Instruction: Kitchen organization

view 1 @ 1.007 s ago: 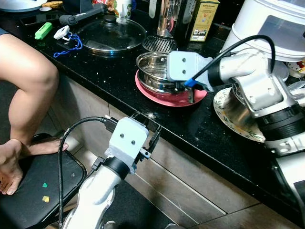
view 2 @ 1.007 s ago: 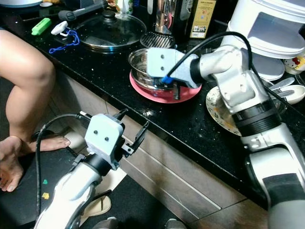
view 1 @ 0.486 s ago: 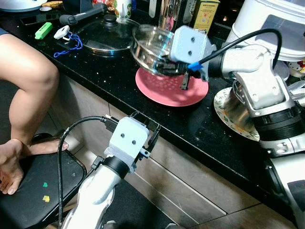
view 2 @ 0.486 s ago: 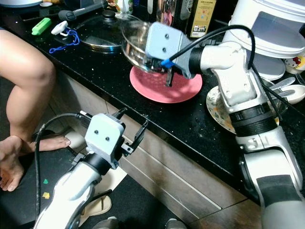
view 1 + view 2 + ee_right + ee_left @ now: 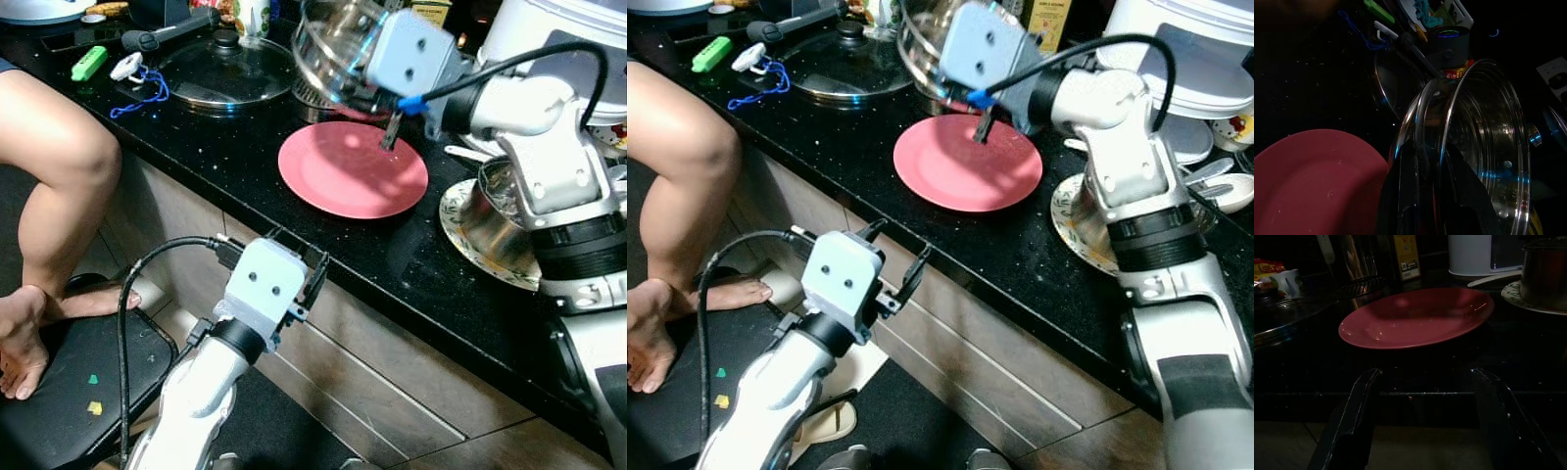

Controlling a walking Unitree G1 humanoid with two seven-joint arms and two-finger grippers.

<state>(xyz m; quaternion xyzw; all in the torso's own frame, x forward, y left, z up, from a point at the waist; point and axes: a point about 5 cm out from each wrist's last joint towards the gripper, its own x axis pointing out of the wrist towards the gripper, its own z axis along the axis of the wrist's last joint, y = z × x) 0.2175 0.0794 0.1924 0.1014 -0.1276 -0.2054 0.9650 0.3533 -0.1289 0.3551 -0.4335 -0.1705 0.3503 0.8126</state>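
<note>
My right gripper (image 5: 380, 116) is shut on the rim of a steel bowl (image 5: 331, 41) and holds it tilted in the air above the far edge of a bare pink plate (image 5: 353, 171) on the black counter (image 5: 225, 157). In the right wrist view the fingers (image 5: 1409, 196) pinch the bowl's rim (image 5: 1449, 112), with the plate (image 5: 1312, 181) below. My left gripper (image 5: 306, 266) is open, low in front of the counter edge; the left wrist view looks between its fingers (image 5: 1352, 431) at the pink plate (image 5: 1415, 316).
A glass lid (image 5: 230, 70) lies at the back left by a green item (image 5: 89, 63) and a blue cord (image 5: 142, 90). A steel pot on a patterned plate (image 5: 470, 240) stands at the right below a white appliance (image 5: 558, 44). A person's leg (image 5: 54, 166) rests on a black stool (image 5: 69, 392).
My right gripper has lifted the steel bowl off the pink plate, up and toward the back of the counter, tilting it. The left arm has stayed put.
</note>
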